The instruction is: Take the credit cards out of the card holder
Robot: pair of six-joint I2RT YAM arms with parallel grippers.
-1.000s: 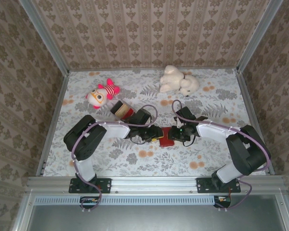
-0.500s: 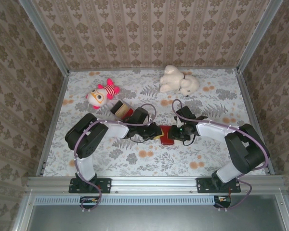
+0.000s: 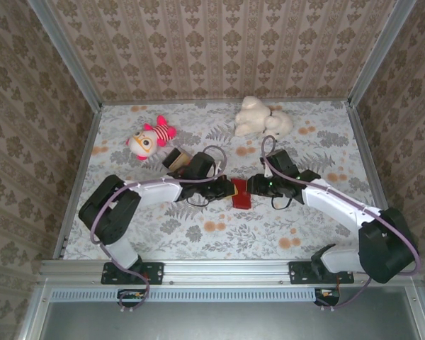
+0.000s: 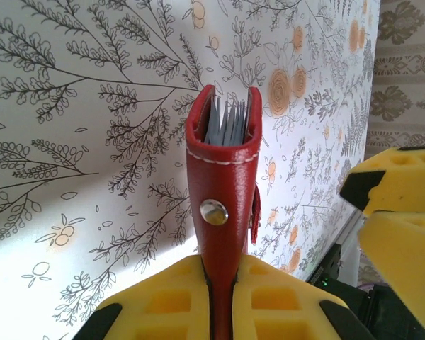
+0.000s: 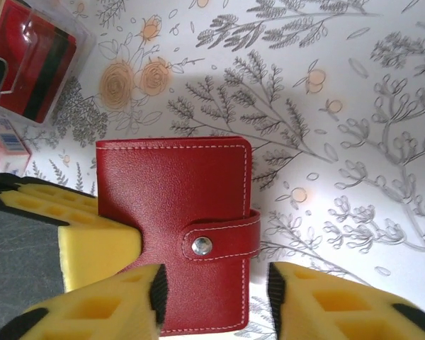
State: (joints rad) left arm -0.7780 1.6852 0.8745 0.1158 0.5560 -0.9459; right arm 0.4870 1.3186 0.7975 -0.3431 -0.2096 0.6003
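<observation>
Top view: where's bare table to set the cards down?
Bare table: the near strip between the card holder and front rail; the far-right stretch between white plush and side rail. Crowded: centre, where left pincer, right pincer and clear box cluster.

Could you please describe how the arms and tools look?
The left arm and right arm have white shells, bulky black joints and a lilac cable along each. The left tool and right tool carry yellow pads with square recesses and black edges.
</observation>
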